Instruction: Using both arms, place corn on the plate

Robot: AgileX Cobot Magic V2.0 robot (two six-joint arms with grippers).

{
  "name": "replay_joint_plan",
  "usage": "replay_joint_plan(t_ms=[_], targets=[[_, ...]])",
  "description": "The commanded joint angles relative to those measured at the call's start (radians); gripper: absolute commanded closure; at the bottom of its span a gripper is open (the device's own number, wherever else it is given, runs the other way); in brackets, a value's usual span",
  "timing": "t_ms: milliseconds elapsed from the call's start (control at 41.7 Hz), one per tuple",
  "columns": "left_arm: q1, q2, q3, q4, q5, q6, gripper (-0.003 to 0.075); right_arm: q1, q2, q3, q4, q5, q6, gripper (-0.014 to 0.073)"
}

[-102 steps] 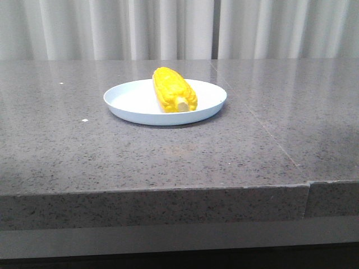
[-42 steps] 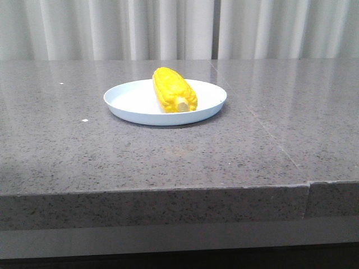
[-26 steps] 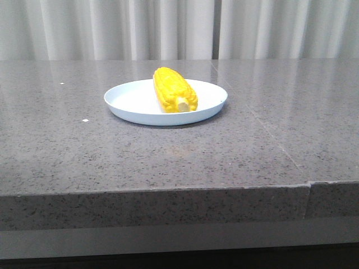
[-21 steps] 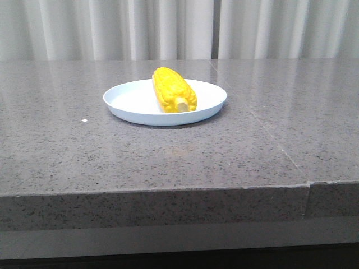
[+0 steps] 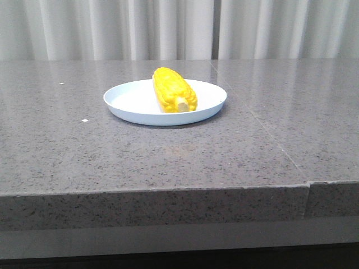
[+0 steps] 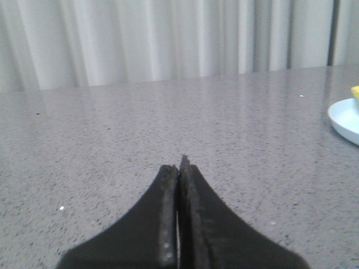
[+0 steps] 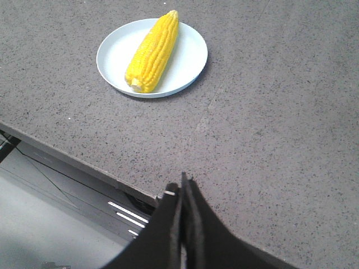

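Nothing is seen to have moved since the earlier frames. On the plate [image 5: 134,106], the corn [image 5: 173,89] is laid along its length, pale stub turned toward the table's near edge, tapered end toward the curtain. Left gripper [image 6: 179,168] and right gripper [image 7: 182,188] are pressed together, empty, well apart from the plate.

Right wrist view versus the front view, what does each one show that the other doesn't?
Only the right wrist view shows the right gripper, shut and empty, back near the table's front edge, plus the corn's whole length from above. Only the front view shows the curtain behind the table. Both show the corn lying on the plate, untouched, on the grey stone table.
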State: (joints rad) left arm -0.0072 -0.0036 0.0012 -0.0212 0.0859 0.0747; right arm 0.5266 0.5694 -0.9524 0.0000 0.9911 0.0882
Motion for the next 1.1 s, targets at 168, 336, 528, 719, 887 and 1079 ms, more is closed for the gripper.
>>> replay_joint_plan(t_ms=[168, 336, 528, 719, 887, 1079], targets=[[0.017, -0.021, 0.007, -0.010, -0.130, -0.009, 0.0740, -0.004, 0.003, -0.024, -0.008, -0.061, -0.009, 0.0713], [0.004, -0.021, 0.007, -0.010, -0.132, -0.009, 0.0740, -0.004, 0.003, -0.024, -0.008, -0.056, -0.009, 0.0713], [0.004, -0.019, 0.007, -0.010, -0.132, -0.009, 0.0740, -0.004, 0.003, -0.024, -0.008, -0.056, -0.009, 0.0713], [0.004, -0.019, 0.007, -0.010, -0.132, -0.009, 0.0740, -0.004, 0.003, -0.024, -0.008, -0.056, -0.009, 0.0713], [0.004, -0.019, 0.007, -0.010, -0.132, -0.009, 0.0740, -0.004, 0.003, -0.024, -0.008, -0.056, -0.009, 0.0713], [0.004, -0.019, 0.007, -0.010, -0.132, -0.009, 0.0740, -0.004, 0.003, -0.024, -0.008, -0.056, -0.009, 0.0713]])
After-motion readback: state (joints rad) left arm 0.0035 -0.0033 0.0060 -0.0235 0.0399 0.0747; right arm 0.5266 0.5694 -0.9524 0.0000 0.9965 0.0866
